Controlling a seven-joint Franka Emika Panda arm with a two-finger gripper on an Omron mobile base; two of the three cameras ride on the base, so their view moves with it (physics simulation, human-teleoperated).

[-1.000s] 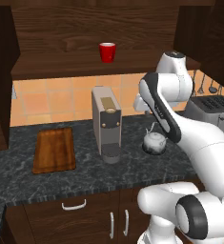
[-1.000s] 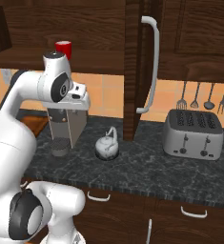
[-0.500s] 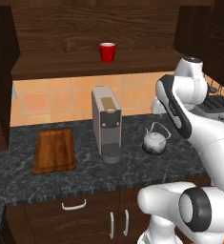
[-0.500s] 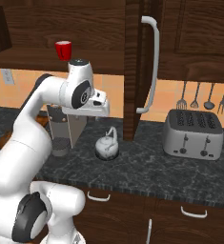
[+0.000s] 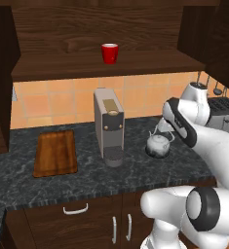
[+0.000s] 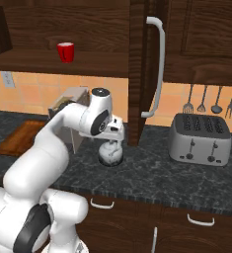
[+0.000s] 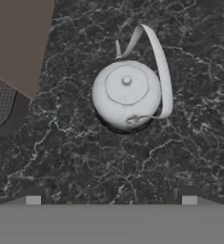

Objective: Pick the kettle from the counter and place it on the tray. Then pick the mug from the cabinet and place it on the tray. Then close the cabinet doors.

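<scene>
The tray [image 5: 55,152] lay flat at the left of the counter [image 5: 86,177], well apart from the other things, with nothing on it. Above and to its right, the mug [image 5: 109,53] stood upright on the shelf of the cabinet [image 5: 77,29], whose doors were open; one cabinet door [image 6: 146,69] with its long silver handle hung edge-on in the right base view. Below the mug, a grey coffee machine [image 5: 109,126] stood on the counter, and just to its right sat the kettle [image 5: 158,145], upright on the dark stone, its thin handle arched over the lid. The claw [image 7: 111,199] hung over the kettle, its jaws spread wide apart and clamped on nothing; in the hand view the kettle [image 7: 127,95] lay ahead of the two finger tips [image 7: 33,200], apart from them. Farther right on the counter stood a toaster [image 6: 200,139], with utensils [image 6: 203,100] hanging on the wall above it
</scene>
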